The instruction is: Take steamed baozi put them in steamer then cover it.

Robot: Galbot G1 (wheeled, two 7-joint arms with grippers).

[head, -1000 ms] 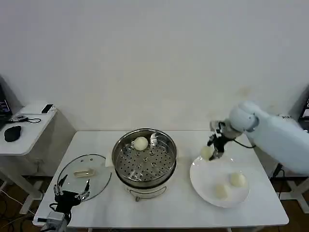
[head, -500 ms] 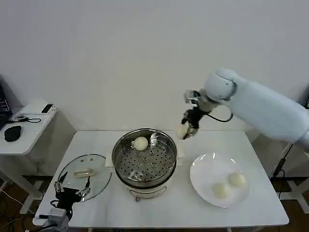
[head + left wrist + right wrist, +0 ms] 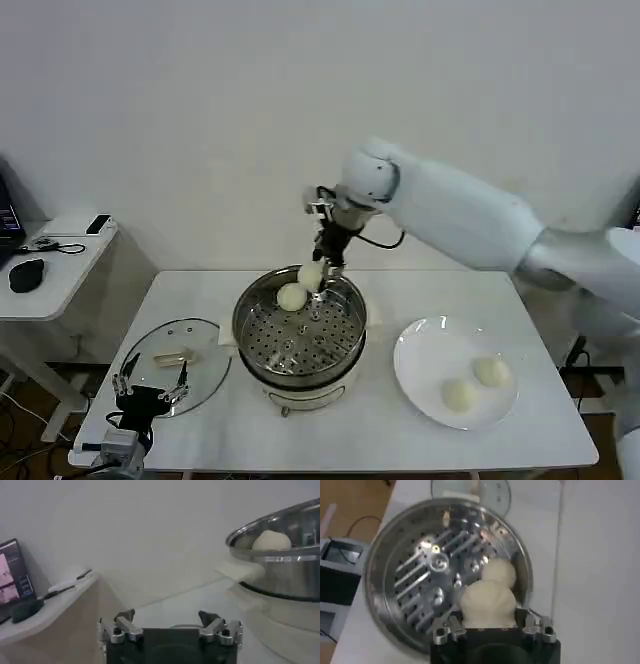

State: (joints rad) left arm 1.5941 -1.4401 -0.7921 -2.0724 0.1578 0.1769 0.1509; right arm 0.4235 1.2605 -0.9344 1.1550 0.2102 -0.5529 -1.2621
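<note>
Your carried baozi (image 3: 310, 275) has travelled from beside the steamer (image 3: 299, 325) to above its back rim, pinched in the right gripper (image 3: 318, 270), just beside the baozi already lying on the perforated tray (image 3: 291, 297). Held above the tray, it looks placed to drop in next to that one. Two more wait on the white plate (image 3: 420, 350). The cover (image 3: 172, 365) lies left of the steamer, where your left gripper (image 3: 148, 394) hangs spread and empty.
</note>
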